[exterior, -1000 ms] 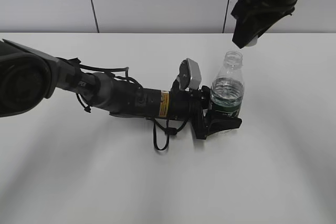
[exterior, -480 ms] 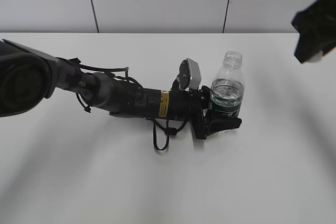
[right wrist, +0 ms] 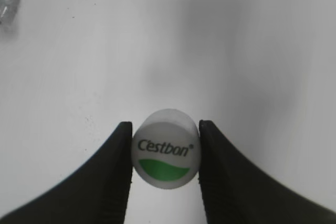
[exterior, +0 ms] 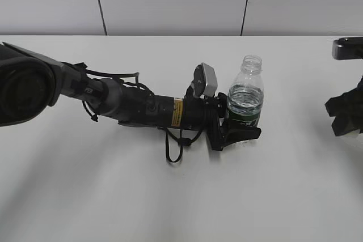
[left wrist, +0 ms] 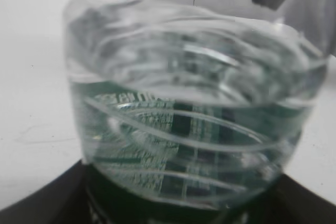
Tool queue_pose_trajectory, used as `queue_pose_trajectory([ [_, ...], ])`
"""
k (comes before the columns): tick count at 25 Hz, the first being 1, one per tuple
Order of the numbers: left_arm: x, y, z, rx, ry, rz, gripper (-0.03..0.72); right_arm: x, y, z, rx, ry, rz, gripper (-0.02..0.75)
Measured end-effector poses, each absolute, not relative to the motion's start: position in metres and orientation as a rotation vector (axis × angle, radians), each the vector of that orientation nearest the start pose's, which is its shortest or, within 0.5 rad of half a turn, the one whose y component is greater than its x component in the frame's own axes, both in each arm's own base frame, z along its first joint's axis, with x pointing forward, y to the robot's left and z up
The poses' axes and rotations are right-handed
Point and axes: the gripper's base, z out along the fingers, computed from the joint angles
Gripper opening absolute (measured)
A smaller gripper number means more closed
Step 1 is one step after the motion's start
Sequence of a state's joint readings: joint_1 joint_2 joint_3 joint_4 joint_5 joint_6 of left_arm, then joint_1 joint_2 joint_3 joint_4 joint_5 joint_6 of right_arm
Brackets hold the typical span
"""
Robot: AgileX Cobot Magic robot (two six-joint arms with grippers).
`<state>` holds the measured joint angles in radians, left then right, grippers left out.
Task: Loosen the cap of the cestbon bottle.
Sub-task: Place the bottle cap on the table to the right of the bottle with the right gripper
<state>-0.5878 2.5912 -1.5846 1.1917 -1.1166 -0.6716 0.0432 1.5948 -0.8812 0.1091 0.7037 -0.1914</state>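
Swinging away from above the bottle (exterior: 245, 97), the right gripper (right wrist: 165, 156) now hangs low, well right of it, pinching the cap (right wrist: 165, 155). Left gripper (exterior: 235, 130) clamps the bottle's green band, upright and uncapped. A jolt could spill water. Nothing else stands near on the table (exterior: 170, 196).

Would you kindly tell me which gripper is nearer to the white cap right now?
The right. The right gripper has its jaws closed on the cap, far to the right of the open cestbon bottle. The left gripper clamps that bottle's base, well away from the cap.
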Motion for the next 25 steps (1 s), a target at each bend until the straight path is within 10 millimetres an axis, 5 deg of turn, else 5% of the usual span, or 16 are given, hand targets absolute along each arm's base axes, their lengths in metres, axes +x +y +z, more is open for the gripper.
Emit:
queue_pose_trajectory([
  [15, 0.356, -0.329, 0.038, 1.301, 1.358, -1.195, 0.502, 0.29, 0.018, 0.116, -0.076, 2.926, 0.099, 0.297],
  [25, 0.356, -0.329, 0.038, 1.301, 1.359, -1.194, 0.502, 0.292, 0.018, 0.105, -0.06, 2.938, 0.101, 0.297],
])
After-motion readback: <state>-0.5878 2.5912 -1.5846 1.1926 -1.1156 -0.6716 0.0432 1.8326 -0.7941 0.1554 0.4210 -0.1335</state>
